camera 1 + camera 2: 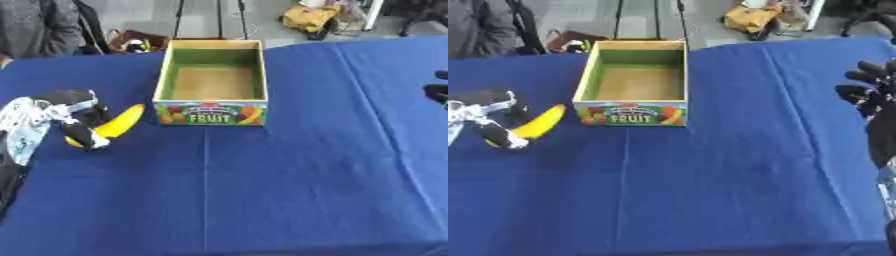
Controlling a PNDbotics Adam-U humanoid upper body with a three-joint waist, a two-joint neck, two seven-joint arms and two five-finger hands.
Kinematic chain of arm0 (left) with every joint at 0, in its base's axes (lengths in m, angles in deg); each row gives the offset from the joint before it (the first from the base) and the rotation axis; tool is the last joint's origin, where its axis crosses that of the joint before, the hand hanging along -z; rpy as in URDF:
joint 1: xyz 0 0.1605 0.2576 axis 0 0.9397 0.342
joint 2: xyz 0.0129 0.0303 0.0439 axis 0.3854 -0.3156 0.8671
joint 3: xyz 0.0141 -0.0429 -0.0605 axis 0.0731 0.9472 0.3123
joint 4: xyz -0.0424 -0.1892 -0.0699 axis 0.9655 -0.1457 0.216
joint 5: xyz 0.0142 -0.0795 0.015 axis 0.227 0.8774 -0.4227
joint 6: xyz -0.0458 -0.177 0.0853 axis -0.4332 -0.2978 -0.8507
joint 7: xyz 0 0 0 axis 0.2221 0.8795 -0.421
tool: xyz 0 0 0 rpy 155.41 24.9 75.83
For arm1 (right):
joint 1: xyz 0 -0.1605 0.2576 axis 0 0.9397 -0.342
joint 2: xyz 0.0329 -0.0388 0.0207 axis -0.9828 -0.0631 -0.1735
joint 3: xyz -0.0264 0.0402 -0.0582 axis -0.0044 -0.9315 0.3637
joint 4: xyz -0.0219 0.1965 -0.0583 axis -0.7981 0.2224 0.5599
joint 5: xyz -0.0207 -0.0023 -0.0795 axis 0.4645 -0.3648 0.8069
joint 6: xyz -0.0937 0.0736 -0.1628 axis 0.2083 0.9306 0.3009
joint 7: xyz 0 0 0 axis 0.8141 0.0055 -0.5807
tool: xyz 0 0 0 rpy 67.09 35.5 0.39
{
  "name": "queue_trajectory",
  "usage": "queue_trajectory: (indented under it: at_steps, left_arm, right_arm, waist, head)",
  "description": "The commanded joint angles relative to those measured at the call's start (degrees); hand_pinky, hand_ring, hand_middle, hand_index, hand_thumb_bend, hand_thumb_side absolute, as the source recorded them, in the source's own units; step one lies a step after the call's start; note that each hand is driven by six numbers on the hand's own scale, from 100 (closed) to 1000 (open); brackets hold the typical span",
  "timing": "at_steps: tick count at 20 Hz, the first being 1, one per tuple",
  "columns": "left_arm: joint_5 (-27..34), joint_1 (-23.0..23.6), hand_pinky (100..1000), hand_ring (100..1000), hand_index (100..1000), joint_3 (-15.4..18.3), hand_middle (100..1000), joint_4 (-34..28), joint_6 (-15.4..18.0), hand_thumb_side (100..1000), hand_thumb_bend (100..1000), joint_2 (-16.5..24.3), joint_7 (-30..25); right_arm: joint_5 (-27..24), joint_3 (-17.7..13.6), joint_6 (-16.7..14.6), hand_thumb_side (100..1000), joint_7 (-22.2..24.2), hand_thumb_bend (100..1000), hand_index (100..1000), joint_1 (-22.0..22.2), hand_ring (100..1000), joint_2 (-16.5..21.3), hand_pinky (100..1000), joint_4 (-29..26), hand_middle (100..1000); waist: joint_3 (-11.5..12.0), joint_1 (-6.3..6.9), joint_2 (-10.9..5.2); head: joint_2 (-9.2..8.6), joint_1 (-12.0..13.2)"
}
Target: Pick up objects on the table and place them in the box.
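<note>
Your left robot hand (66,117) sits at the left side of the blue-covered worktop (289,175), and its fingers are curled around the banana (122,122), grasping it near the lower end. The banana lies slanted, its upper tip pointing toward the box (211,82) and its lower end tucked among the dark fingers; you cannot tell from these views whether it rests on the cloth or is lifted just off it. The arm behind that hand shows white with dark markings as it comes in from the left edge.

The box stands just beside the banana, to its right and a little farther back (the front panel carries a bright picture and the word FRUIT). It is open at the top, with green inner walls and a plain tan floor, and nothing lies inside it.

Your right robot hand (874,92) shows at the right edge, well apart from the box, with its dark fingers relaxed and holding nothing; it is seen best in the right eye view, where the forearm runs down along the edge.
</note>
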Motion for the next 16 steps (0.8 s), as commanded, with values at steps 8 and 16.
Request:
queue_trajectory:
  at_steps: [8,16]
  left_arm:
    - [1.6,-11.5,708,501,533,-0.5,445,-0.7,2.0,357,320,3.7,-2.9]
    - [-4.5,-17.6,714,512,544,-0.4,454,3.9,2.3,370,341,-0.6,1.8]
  right_arm:
    - [-0.3,0.1,0.0,936,0.5,100,813,-0.4,679,0.7,815,-0.3,703]
    - [-0.4,0.5,0.2,935,1.0,100,813,-0.6,679,0.7,815,-0.1,702]
  waist:
    - [-0.8,-0.03,-1.5]
    - [-1.8,-0.09,-1.57]
  head:
    - [0.69,0.6]
    - [0.58,1.6]
